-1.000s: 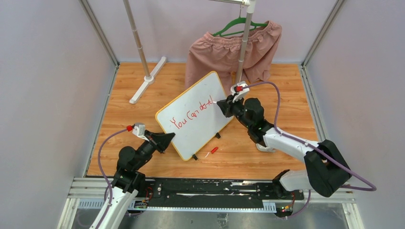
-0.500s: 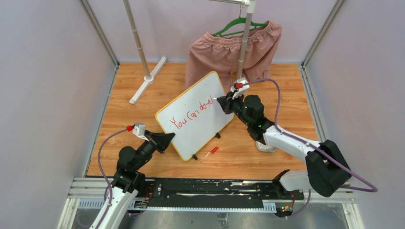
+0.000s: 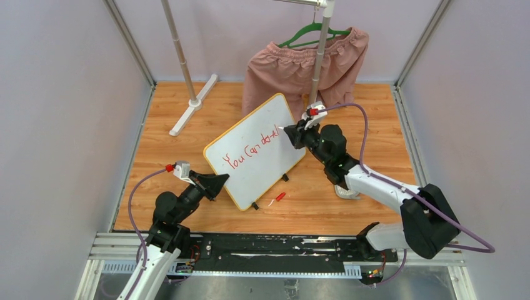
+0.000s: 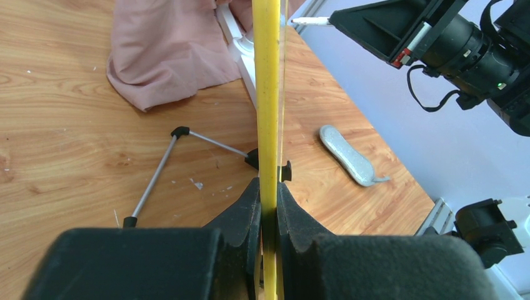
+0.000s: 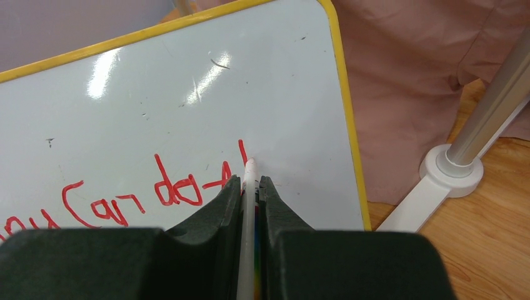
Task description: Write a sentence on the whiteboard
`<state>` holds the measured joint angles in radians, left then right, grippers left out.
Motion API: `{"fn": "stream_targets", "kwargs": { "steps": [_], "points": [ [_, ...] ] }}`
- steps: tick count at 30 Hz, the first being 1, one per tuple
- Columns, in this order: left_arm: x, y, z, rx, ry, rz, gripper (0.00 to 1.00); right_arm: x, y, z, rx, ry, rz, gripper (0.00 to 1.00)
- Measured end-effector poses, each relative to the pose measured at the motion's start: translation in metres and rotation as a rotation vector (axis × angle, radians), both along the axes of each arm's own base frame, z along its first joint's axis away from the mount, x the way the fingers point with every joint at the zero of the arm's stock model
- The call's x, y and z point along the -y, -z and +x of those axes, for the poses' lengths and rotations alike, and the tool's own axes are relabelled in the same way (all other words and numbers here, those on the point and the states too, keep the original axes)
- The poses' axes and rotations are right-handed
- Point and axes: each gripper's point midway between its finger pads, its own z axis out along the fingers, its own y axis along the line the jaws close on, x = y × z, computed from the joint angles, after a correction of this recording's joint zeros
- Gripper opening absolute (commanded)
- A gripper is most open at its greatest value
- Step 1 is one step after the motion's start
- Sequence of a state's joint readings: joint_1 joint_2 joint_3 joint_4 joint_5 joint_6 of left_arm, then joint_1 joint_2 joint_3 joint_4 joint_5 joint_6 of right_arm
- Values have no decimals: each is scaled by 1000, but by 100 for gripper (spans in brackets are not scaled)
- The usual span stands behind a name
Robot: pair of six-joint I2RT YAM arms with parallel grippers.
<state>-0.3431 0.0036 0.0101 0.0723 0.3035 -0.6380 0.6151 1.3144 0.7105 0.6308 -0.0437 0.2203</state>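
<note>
since a second ago your right gripper (image 3: pixel 289 132) has edged up the whiteboard (image 3: pixel 262 122), fingers pinching the marker (image 5: pixel 249 172) at the end of the sentence (image 3: pixel 250 152); your left gripper (image 4: pixel 269 194) clamps the whiteboard frame.

Your left gripper (image 4: pixel 269 187) is pinched on the yellow edge of the whiteboard (image 4: pixel 267 87), which runs edge-on straight ahead of the jaws. Left of the fingers, a thin metal rod (image 4: pixel 153 181) lies on the wooden table (image 4: pixel 62 125), with pink cloth (image 4: pixel 169 50) beyond it. To the right lies a grey oblong piece (image 4: pixel 347 154). Ahead and right, the right gripper (image 4: pixel 337 20) grips a white marker (image 4: pixel 309 20), its tip just beside the board.
</note>
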Motion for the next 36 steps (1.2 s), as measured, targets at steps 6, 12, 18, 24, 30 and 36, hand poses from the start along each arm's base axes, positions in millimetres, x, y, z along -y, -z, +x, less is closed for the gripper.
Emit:
{"fn": "stream_targets", "kwargs": {
  "steps": [6, 12, 18, 24, 30, 36],
  "points": [
    [0, 0, 0, 0, 0, 0, 0, -1, -8, -4, 19, -18, 15, 0],
    [0, 0, 0, 0, 0, 0, 0, -4, -7, -6, 14, -35, 13, 0],
    [0, 0, 0, 0, 0, 0, 0, -4, 0, -5, -1, -37, 3, 0],
    [0, 0, 0, 0, 0, 0, 0, -5, 6, -4, -17, -36, -8, 0],
    [0, 0, 0, 0, -1, 0, 0, -5, 9, -2, -25, -30, -14, 0],
    [0, 0, 0, 0, 0, 0, 0, -3, 5, 2, -20, -9, -13, 0]
  ]
}}
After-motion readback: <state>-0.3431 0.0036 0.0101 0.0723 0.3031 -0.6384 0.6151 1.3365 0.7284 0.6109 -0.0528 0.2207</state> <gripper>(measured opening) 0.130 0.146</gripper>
